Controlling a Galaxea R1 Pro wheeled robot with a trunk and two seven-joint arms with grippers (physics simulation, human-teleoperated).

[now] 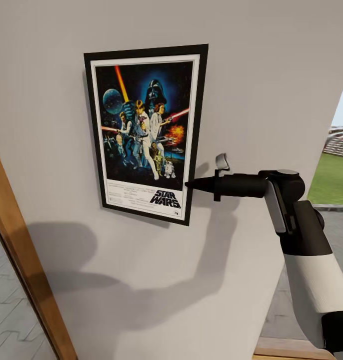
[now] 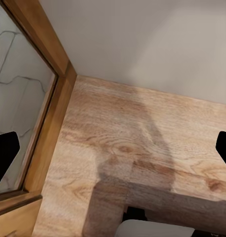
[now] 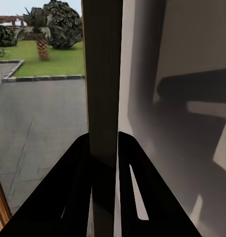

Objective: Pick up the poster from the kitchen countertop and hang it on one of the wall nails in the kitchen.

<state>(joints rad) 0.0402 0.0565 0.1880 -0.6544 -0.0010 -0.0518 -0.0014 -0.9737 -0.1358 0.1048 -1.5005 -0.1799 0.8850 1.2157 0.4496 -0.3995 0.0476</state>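
Note:
The Star Wars poster (image 1: 144, 130) stands upright and slightly tilted, flat against the pale wall (image 1: 271, 75). My right gripper (image 1: 190, 184) reaches in from the right and is shut on the poster's right edge, low down. In the right wrist view the poster (image 3: 103, 74) runs edge-on between the two black fingers (image 3: 73, 187) of the right gripper (image 3: 104, 143). My left gripper (image 2: 113, 148) hangs open over the wooden floor (image 2: 142, 128), holding nothing. No nail shows on the wall; it may be hidden behind the poster. The kitchen countertop is out of view.
A wooden door frame (image 1: 21, 250) with glass runs along the wall's left side and meets the floor as a wooden frame (image 2: 53, 108) in the left wrist view. Right of the wall's end, an opening (image 1: 336, 175) looks onto a lawn and paving.

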